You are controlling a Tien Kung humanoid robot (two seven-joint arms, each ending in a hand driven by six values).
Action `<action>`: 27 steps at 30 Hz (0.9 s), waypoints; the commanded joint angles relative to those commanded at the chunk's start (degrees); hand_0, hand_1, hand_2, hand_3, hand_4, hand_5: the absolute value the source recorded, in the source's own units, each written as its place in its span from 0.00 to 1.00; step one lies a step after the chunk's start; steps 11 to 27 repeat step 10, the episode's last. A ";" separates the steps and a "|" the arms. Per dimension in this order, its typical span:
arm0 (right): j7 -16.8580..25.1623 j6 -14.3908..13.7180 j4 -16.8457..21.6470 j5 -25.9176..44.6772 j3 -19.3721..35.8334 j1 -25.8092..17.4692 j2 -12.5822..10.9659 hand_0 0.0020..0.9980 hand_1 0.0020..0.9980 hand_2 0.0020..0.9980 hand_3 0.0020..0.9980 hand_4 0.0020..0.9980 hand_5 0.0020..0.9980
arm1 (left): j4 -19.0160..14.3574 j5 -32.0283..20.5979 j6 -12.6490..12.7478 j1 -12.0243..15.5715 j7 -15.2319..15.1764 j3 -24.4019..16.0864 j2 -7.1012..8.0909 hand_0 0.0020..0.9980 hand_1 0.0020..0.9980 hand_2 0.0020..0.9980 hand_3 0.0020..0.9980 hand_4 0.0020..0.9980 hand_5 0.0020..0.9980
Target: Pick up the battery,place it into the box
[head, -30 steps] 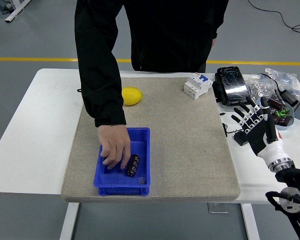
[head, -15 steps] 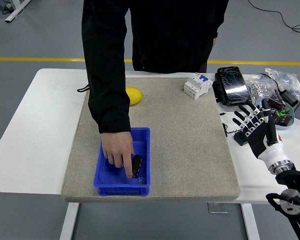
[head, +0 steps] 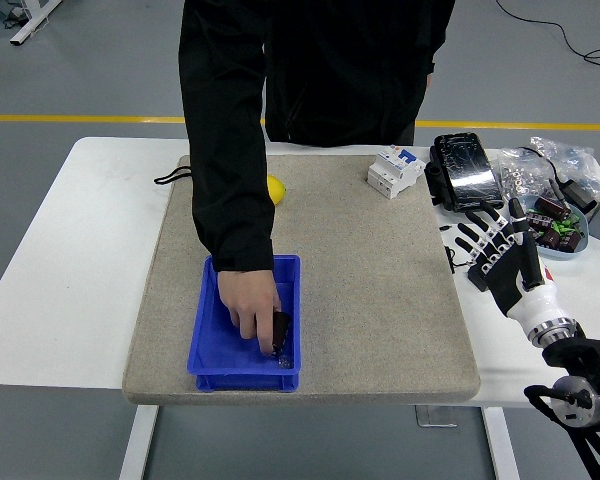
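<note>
A blue box (head: 212,340) sits at the near left of the grey mat (head: 370,300). A person's hand (head: 252,305) reaches down into the box and its fingers close around the dark battery (head: 279,332) lying inside. My right hand (head: 500,247) hovers over the table's right side with its fingers spread, holding nothing, well away from the box. My left hand is out of view.
A yellow lemon (head: 276,189) peeks out behind the person's sleeve. A white breaker (head: 395,171) and a black device (head: 463,171) lie at the back right. A bag of parts (head: 545,165) and a dish of small components (head: 558,226) crowd the right edge.
The person's arm has shifted right and the hand has moved onto the battery in the box. My right hand has sunk slightly and stays open.
</note>
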 joint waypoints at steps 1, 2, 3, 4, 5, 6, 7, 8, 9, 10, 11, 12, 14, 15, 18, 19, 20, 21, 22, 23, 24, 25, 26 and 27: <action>-0.42 -0.25 0.03 -0.03 0.04 -0.05 -0.07 0.92 0.87 0.90 0.97 1.00 0.91 | 0.00 -0.23 0.06 -0.06 -0.05 0.23 0.00 0.73 0.68 0.68 0.59 0.63 0.55; -0.80 -0.49 0.01 -0.07 0.08 -0.09 -0.10 0.92 0.87 0.89 0.94 1.00 0.91 | 0.00 -0.28 0.09 -0.07 -0.06 0.25 0.00 0.73 0.68 0.68 0.59 0.63 0.55; -1.27 -0.74 -0.06 -0.17 0.14 -0.13 -0.12 0.92 0.87 0.89 0.94 1.00 0.91 | 0.00 -0.29 0.12 -0.08 -0.08 0.23 0.00 0.73 0.68 0.68 0.59 0.63 0.55; -1.59 -0.80 -0.22 -0.15 0.19 -0.21 -0.17 0.92 0.87 0.89 0.94 1.00 0.91 | 0.00 -0.25 0.14 -0.10 -0.10 0.15 -0.01 0.73 0.68 0.68 0.59 0.63 0.55; -1.75 -0.80 -0.31 -0.13 0.23 -0.26 -0.19 0.92 0.87 0.89 0.94 1.00 0.91 | 0.00 -0.28 0.15 -0.13 -0.12 0.15 -0.02 0.73 0.68 0.68 0.59 0.63 0.55; -1.83 -0.76 -0.34 -0.11 0.29 -0.26 -0.19 0.92 0.87 0.89 0.94 1.00 0.91 | 0.00 -0.46 0.16 -0.19 -0.15 0.24 -0.03 0.73 0.68 0.68 0.59 0.63 0.55; -1.84 -0.71 -0.31 -0.10 0.32 -0.20 -0.19 0.92 0.87 0.89 0.94 1.00 0.91 | 0.00 -0.67 0.16 -0.26 -0.18 0.36 -0.04 0.73 0.68 0.68 0.59 0.63 0.55; -1.81 -0.64 -0.22 -0.09 0.33 -0.08 -0.20 0.92 0.87 0.89 0.94 1.00 0.91 | 0.00 -0.88 0.18 -0.32 -0.20 0.45 -0.08 0.73 0.69 0.68 0.59 0.63 0.55; -1.78 -0.58 -0.13 -0.10 0.29 0.03 -0.23 0.92 0.87 0.89 0.94 1.00 0.91 | 0.00 -0.97 0.18 -0.36 -0.18 0.52 -0.12 0.73 0.69 0.68 0.59 0.63 0.55; -1.77 -0.54 -0.07 -0.09 0.22 0.13 -0.28 0.92 0.87 0.89 0.94 1.00 0.91 | 0.00 -1.00 0.14 -0.37 -0.17 0.64 -0.14 0.73 0.69 0.68 0.59 0.63 0.55; -1.77 -0.54 -0.07 -0.09 0.22 0.13 -0.28 0.92 0.87 0.89 0.94 1.00 0.91 | 0.00 -1.00 0.14 -0.37 -0.17 0.64 -0.14 0.73 0.69 0.68 0.59 0.63 0.55; -1.77 -0.54 -0.07 -0.09 0.22 0.13 -0.28 0.92 0.87 0.89 0.94 1.00 0.91 | 0.00 -1.00 0.14 -0.37 -0.17 0.64 -0.14 0.73 0.69 0.68 0.59 0.63 0.55; -1.77 -0.54 -0.07 -0.09 0.22 0.13 -0.28 0.92 0.87 0.89 0.94 1.00 0.91 | 0.00 -1.00 0.14 -0.37 -0.17 0.64 -0.14 0.73 0.69 0.68 0.59 0.63 0.55; -1.77 -0.54 -0.07 -0.09 0.22 0.13 -0.28 0.92 0.87 0.89 0.94 1.00 0.91 | 0.00 -1.00 0.14 -0.37 -0.17 0.64 -0.14 0.73 0.69 0.68 0.59 0.63 0.55; -1.77 -0.54 -0.07 -0.09 0.22 0.13 -0.28 0.92 0.87 0.89 0.94 1.00 0.91 | 0.00 -1.00 0.14 -0.37 -0.17 0.64 -0.14 0.73 0.69 0.68 0.59 0.63 0.55; -1.77 -0.54 -0.07 -0.09 0.22 0.13 -0.28 0.92 0.87 0.89 0.94 1.00 0.91 | 0.00 -1.00 0.14 -0.37 -0.17 0.64 -0.14 0.73 0.69 0.68 0.59 0.63 0.55; -1.77 -0.54 -0.07 -0.09 0.22 0.13 -0.28 0.92 0.87 0.89 0.94 1.00 0.91 | 0.00 -1.00 0.14 -0.37 -0.17 0.64 -0.14 0.73 0.69 0.68 0.59 0.63 0.55; -1.77 -0.54 -0.07 -0.09 0.22 0.13 -0.28 0.92 0.87 0.89 0.94 1.00 0.91 | 0.00 -1.00 0.14 -0.37 -0.17 0.64 -0.14 0.73 0.69 0.68 0.59 0.63 0.55; -1.77 -0.54 -0.07 -0.09 0.22 0.13 -0.28 0.92 0.87 0.89 0.94 1.00 0.91 | 0.00 -1.00 0.14 -0.37 -0.17 0.64 -0.14 0.73 0.69 0.68 0.59 0.63 0.55; -1.77 -0.54 -0.07 -0.09 0.22 0.13 -0.28 0.92 0.87 0.89 0.94 1.00 0.91 | 0.00 -1.00 0.14 -0.37 -0.17 0.64 -0.14 0.73 0.69 0.68 0.59 0.63 0.55; -1.77 -0.54 -0.07 -0.09 0.22 0.13 -0.28 0.92 0.87 0.89 0.94 1.00 0.91 | 0.00 -1.00 0.14 -0.37 -0.17 0.64 -0.14 0.73 0.69 0.68 0.59 0.63 0.55; -1.77 -0.54 -0.07 -0.09 0.22 0.13 -0.28 0.92 0.87 0.89 0.94 1.00 0.91 | 0.00 -1.00 0.14 -0.37 -0.17 0.64 -0.14 0.73 0.69 0.68 0.59 0.63 0.55; -1.77 -0.54 -0.07 -0.09 0.22 0.13 -0.28 0.92 0.87 0.89 0.94 1.00 0.91 | 0.00 -1.00 0.14 -0.37 -0.17 0.64 -0.14 0.73 0.69 0.68 0.59 0.63 0.55; -1.77 -0.54 -0.07 -0.09 0.22 0.13 -0.28 0.92 0.87 0.89 0.94 1.00 0.91 | 0.00 -1.00 0.14 -0.37 -0.17 0.64 -0.14 0.73 0.69 0.68 0.59 0.63 0.55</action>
